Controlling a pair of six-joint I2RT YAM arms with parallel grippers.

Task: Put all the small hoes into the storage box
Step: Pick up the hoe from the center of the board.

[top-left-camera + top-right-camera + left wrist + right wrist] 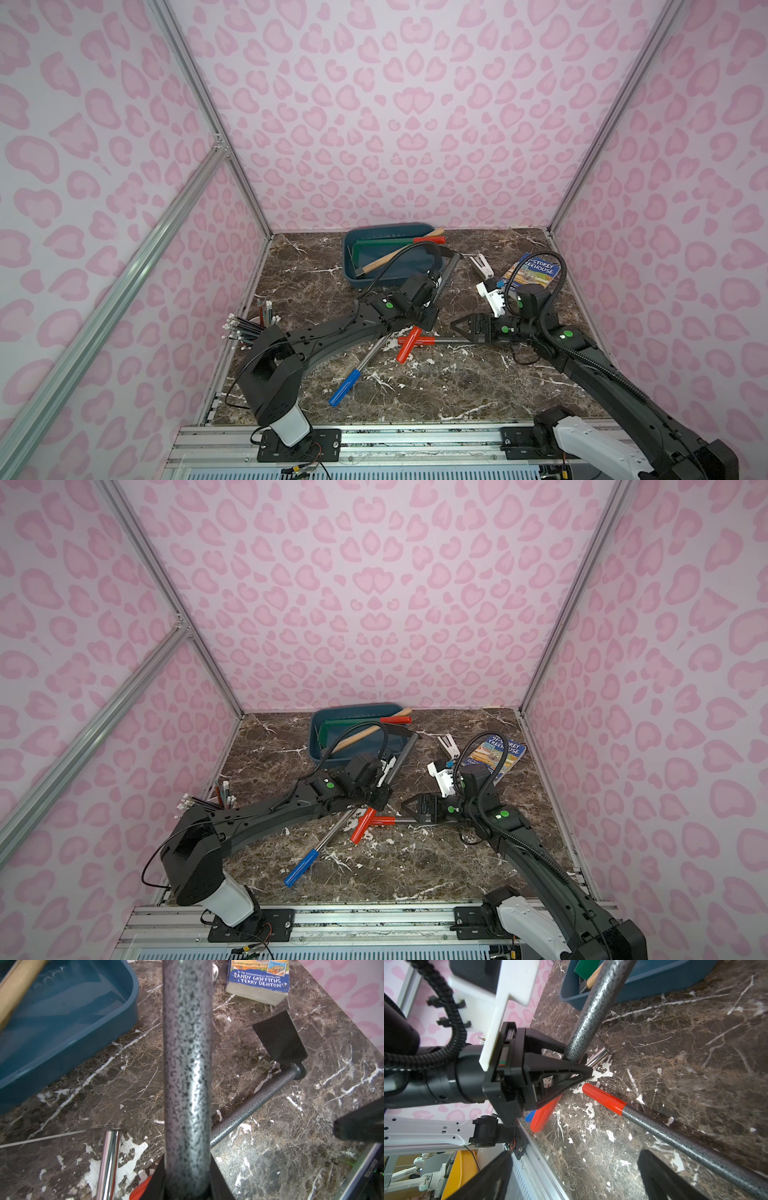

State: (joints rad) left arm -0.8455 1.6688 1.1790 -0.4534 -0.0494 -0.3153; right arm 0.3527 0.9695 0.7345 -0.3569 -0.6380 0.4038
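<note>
My left gripper (419,323) is shut on the speckled grey shaft of the small hoe (446,276). The shaft (187,1064) fills the middle of the left wrist view. It slants from its red grip (409,351) near the table up to a black head by the near right corner of the teal storage box (347,262). I cannot tell whether the head touches the rim. In the right wrist view the left gripper (582,1073) clamps the shaft (596,1007). My right gripper (571,1178) is open and holds nothing, over the table.
A second red-handled tool (604,1099) with a flat black blade (279,1041) lies beside my right gripper (457,328). A blue-handled chrome tool (345,388) lies in front. The box holds a wooden-handled hammer (395,257) and a green tool (386,241). A book (536,270) and pencils (245,328) flank the table.
</note>
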